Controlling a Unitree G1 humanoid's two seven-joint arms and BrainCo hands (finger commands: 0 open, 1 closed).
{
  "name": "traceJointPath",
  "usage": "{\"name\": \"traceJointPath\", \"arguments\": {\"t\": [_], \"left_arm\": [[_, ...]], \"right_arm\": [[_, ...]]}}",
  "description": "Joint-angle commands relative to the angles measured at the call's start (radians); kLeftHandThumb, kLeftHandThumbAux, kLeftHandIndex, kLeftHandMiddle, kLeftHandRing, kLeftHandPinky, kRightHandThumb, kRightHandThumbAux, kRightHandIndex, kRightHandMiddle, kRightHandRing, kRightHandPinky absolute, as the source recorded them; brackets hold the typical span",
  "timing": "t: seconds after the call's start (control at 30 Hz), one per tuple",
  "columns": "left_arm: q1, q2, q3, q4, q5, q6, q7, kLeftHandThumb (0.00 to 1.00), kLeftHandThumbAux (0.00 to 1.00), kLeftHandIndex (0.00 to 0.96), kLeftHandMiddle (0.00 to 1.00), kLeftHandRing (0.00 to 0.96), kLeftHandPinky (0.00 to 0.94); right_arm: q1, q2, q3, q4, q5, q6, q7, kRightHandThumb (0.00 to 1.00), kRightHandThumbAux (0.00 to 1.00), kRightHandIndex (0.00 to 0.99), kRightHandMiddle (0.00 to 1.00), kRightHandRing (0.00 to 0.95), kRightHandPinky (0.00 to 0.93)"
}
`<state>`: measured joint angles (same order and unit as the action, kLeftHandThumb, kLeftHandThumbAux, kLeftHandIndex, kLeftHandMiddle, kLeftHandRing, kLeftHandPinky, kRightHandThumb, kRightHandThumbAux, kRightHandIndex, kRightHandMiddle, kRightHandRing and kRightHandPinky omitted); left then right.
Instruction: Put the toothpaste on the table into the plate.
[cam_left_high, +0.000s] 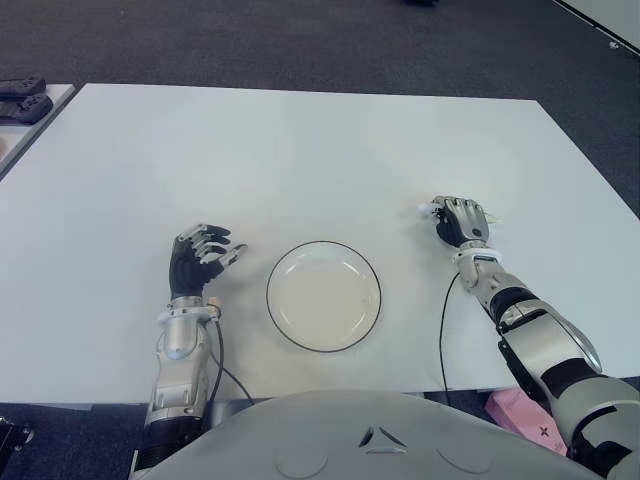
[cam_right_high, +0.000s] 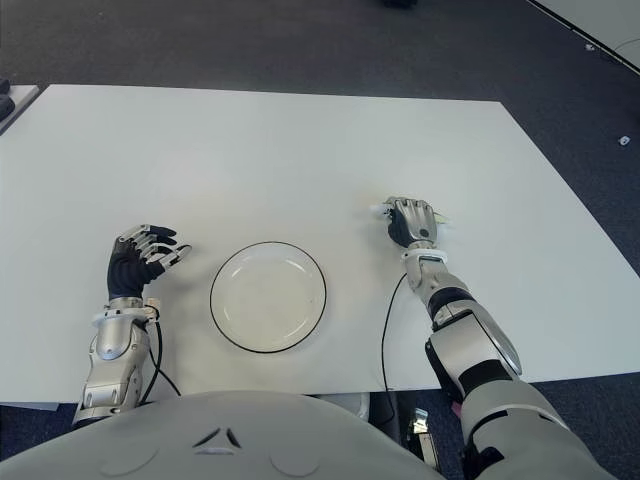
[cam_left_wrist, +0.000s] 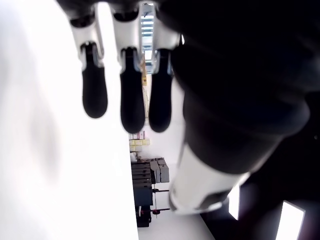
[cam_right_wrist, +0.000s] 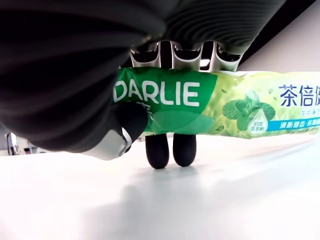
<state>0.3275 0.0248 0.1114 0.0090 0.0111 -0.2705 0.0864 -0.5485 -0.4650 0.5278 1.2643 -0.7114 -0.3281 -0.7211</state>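
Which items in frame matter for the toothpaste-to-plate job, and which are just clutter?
Job:
- Darlie toothpaste tube, gripped in the right hand, right of the plate
- plate, empty, on the white table
- left hand, idle left of the plate, holding nothing

Lying about:
- dark devices on the side surface, far left
- pink box below the table edge

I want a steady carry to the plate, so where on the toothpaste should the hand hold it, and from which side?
Around the middle of the toothpaste, from above. It is long and lies flat across the right hand, which is already closed over it on the table, its fingers curling under the printed side. A mid-length hold should keep it from tipping on the way to the plate. The left hand holds nothing left of the plate.
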Motion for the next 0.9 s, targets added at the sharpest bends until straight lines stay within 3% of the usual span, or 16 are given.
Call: {"name": "traceJointPath", "arguments": {"t": [0.03,0.6,0.9], "left_arm": [[-0.008,-0.004,0.002,0.008,-0.001,0.001,-0.001,0.059,0.998,0.516,0.463,0.512,0.520],[-0.012,-0.007,0.002,0.017,0.010,-0.005,0.005,0.027,0.998,0.524,0.478,0.518,0.512],[-0.013,-0.009,0.000,0.011,0.010,0.010,0.006,0.038,0.998,0.531,0.486,0.524,0.519]], "right_arm": [[0.023,-0.003,0.004,-0.025,-0.007,-0.034,0.002,0.849,0.681,0.394,0.548,0.866,0.862],[0.008,-0.044,-0.019,-0.129,-0.019,-0.070,-0.104,0.846,0.682,0.394,0.544,0.856,0.835],[0.048,-0.078,-0.073,-0.323,-0.002,-0.102,-0.111,0.846,0.682,0.394,0.544,0.857,0.847]]}}
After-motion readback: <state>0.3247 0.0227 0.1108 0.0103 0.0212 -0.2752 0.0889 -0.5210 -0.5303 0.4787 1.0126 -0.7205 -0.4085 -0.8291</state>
